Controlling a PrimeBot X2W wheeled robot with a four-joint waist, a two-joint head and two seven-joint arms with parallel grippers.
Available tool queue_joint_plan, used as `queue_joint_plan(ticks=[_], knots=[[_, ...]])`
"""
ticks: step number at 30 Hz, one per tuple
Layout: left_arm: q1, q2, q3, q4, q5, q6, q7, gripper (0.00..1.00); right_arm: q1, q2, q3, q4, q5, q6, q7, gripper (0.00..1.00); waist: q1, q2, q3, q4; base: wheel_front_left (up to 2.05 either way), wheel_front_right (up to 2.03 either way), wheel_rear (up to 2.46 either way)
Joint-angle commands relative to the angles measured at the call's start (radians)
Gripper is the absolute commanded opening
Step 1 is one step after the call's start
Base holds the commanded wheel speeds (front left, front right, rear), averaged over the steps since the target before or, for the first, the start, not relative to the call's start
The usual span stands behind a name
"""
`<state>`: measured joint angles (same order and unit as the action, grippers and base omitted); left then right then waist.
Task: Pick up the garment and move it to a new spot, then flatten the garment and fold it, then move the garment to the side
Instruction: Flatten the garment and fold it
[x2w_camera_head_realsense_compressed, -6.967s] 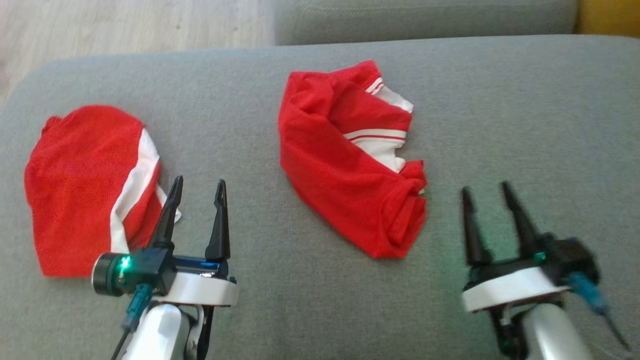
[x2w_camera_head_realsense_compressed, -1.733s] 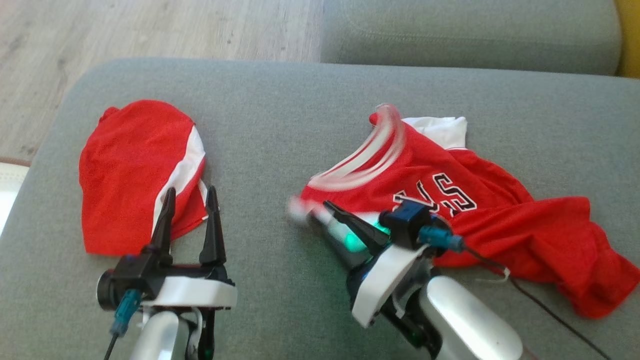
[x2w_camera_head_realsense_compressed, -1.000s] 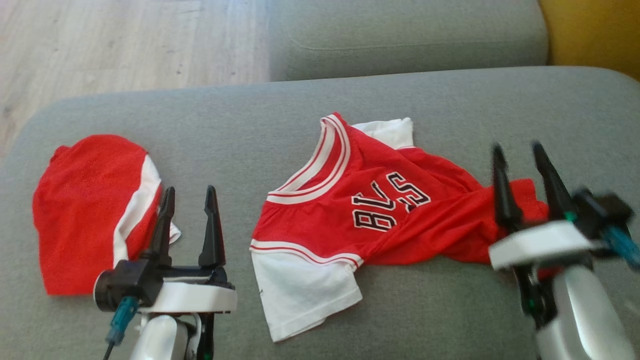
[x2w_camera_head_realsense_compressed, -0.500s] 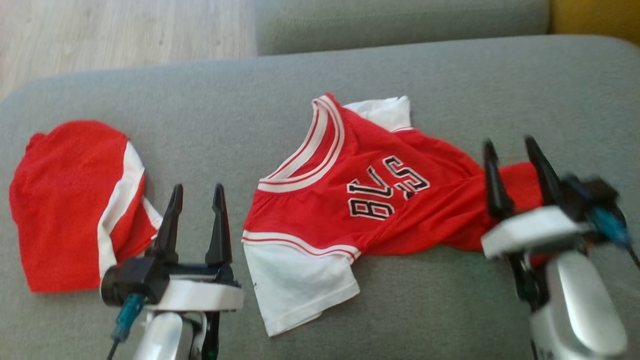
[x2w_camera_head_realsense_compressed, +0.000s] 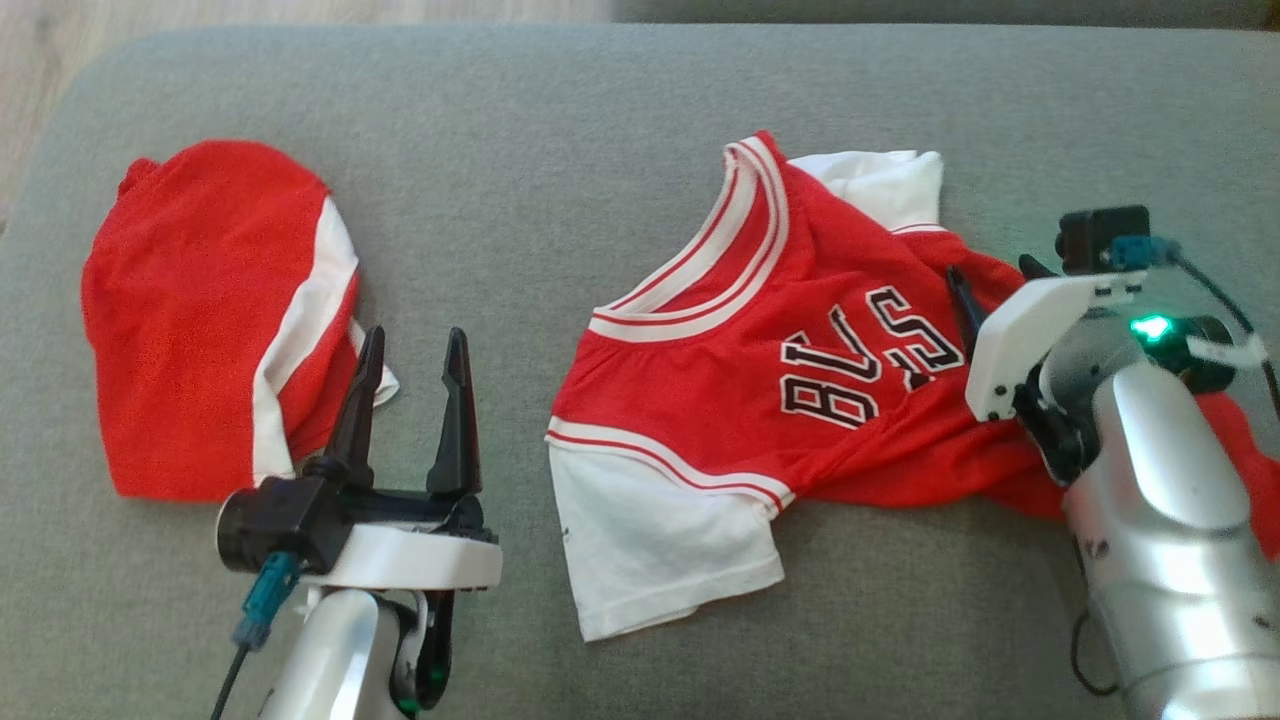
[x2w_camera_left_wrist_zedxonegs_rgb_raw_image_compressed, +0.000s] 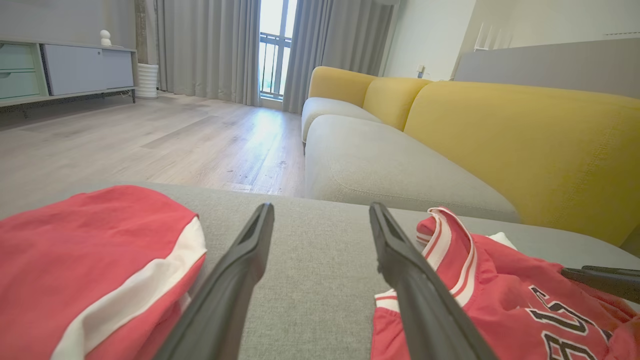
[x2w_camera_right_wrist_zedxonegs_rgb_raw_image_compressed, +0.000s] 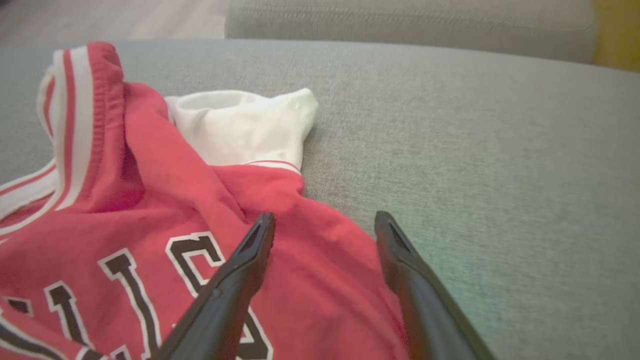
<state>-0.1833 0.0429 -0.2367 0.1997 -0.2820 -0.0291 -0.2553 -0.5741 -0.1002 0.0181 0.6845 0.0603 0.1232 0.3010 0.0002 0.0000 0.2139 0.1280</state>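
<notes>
Two red garments lie on the grey cushion (x2w_camera_head_realsense_compressed: 560, 150), well apart. The jersey (x2w_camera_head_realsense_compressed: 790, 350) sits right of centre, partly spread out face up, with black lettering on its chest, one striped collar (x2w_camera_head_realsense_compressed: 720, 260) and two white sleeves: the near sleeve (x2w_camera_head_realsense_compressed: 650, 540) lies flat, and the far sleeve (x2w_camera_head_realsense_compressed: 880, 185) is bunched at the shoulder. The jersey's lower body is rumpled and runs under the right arm. The second garment (x2w_camera_head_realsense_compressed: 190, 310) (rounded, folded over, with one white stripe) lies at the left end of the cushion.

Two grippers are in view. The left gripper (x2w_camera_head_realsense_compressed: 415, 335) hovers over bare cushion between the two garments, just beside the folded one's white edge, its jaws spread with nothing in them. The right gripper (x2w_camera_right_wrist_zedxonegs_rgb_raw_image_compressed: 324, 219) is over the jersey's side, just right of the lettering, with its jaws spread too. One finger is above red fabric and the other is above the jersey's far side edge. Whether the tips touch the cloth cannot be told.
</notes>
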Motion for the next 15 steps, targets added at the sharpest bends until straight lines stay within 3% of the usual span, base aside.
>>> queue_joint_plan(ticks=[1,5,6,7,15], knots=[[-0.039,0.007,0.021,-0.024,-0.005,0.007,-0.006,1.00,-0.052,0.000,0.018,-0.002,0.005,0.008,0.021,1.00,-0.0002,0.0000,0.015,0.016,0.00,0.00,0.00],[-0.049,0.007,0.009,-0.021,-0.012,0.010,-0.006,1.00,-0.104,-0.021,0.041,0.082,0.010,0.008,0.063,1.00,-0.0002,0.0000,0.027,0.028,0.00,0.00,0.00],[-0.052,0.007,0.004,-0.020,-0.013,0.012,-0.006,1.00,-0.114,-0.027,0.051,0.101,0.007,0.008,0.071,0.34,-0.0002,0.0000,0.029,0.030,0.00,0.00,0.00],[-0.055,0.007,-0.001,-0.020,-0.016,0.014,-0.006,1.00,-0.123,-0.032,0.059,0.117,0.008,0.008,0.075,0.00,-0.0002,0.0000,0.031,0.032,0.00,0.00,0.00],[-0.074,0.007,-0.028,-0.024,-0.032,0.026,-0.006,1.00,-0.250,-0.086,0.049,0.124,-0.002,0.008,-0.035,0.00,-0.0002,0.0000,0.044,0.046,0.00,0.00,0.00]])
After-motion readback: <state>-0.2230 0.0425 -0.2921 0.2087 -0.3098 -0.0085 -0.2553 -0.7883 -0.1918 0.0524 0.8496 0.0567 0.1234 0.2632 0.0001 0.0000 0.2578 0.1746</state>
